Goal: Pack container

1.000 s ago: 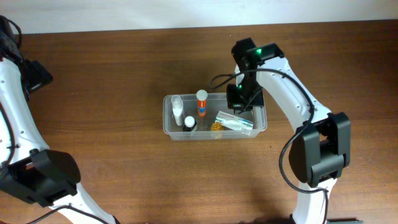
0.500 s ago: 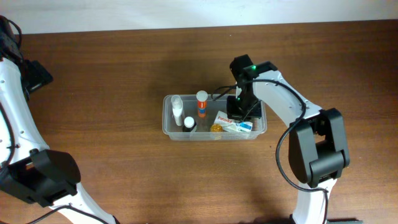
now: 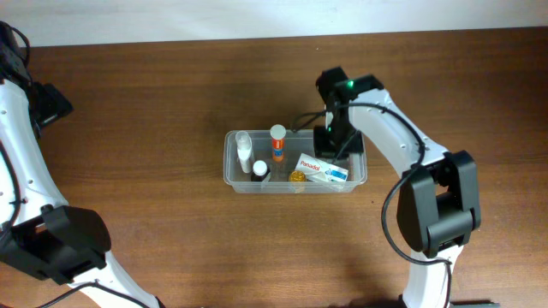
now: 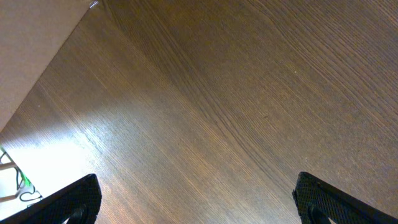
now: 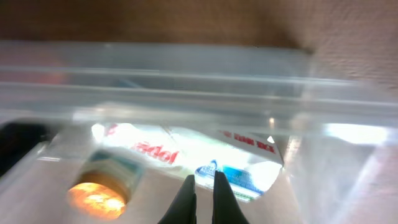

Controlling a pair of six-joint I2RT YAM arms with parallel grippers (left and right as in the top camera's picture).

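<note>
Packing looks nearly done: your container [image 3: 231, 175] sits mid-table holding bottles [image 3: 277, 141] and a Panadol box [image 3: 323, 168]; right gripper [image 5: 202, 196] pinched empty above it, left gripper [image 4: 199, 208] wide, idle.

The worktop [image 3: 154, 94] is brown wood with visible grain and a soft sheen. The container [image 3: 228, 162] is clear, glossy plastic, slightly cloudy. Inside the container, the white pack [image 3: 324, 168] looks like smooth printed card, reflecting light

The right pincer [image 5: 201, 194] still hovers over the far side of the container, leaving the white packet [image 3: 323, 168] in the container [image 3: 229, 161] fully uncovered.
</note>
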